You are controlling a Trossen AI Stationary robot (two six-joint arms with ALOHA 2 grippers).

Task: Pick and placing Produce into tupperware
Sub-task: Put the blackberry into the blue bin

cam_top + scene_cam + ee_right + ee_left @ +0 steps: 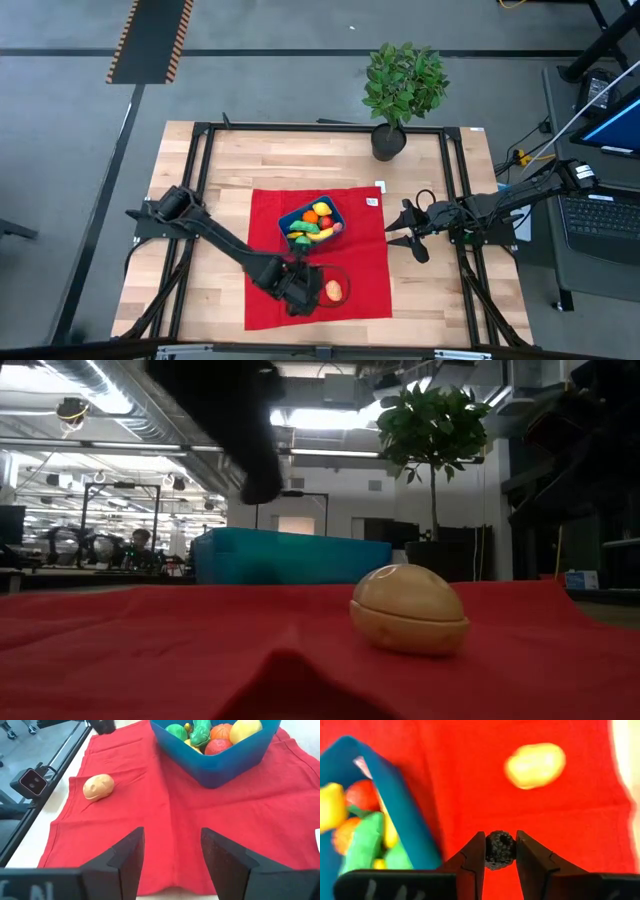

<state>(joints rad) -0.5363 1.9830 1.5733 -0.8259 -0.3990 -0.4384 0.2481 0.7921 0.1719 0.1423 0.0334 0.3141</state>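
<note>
The blue tupperware (311, 222) stands on a red cloth (360, 270) and holds several pieces of produce, red, orange, yellow and green (220, 735). A tan potato-like piece (334, 290) lies on the cloth near its front edge (408, 608). My left gripper (500, 836) hangs above the cloth between that piece and the tupperware (415, 835), shut on a small dark bumpy fruit (499, 851). My right gripper (172, 855) waits open at the cloth's right edge (410, 235), with nothing between its fingers. My left gripper pinches the dark bumpy fruit by its two opposite sides (490, 852) between its two fingers, close to their free ends. The fingers slant down from the table's left side. The fruit is lifted clear of the cloth.
A potted plant (400, 90) stands at the table's far edge. Dark frame rails (455, 200) run along the table's left and right sides. A small white tag (372, 201) lies on the cloth right of the tupperware. A small camera (30, 781) sits beside the cloth.
</note>
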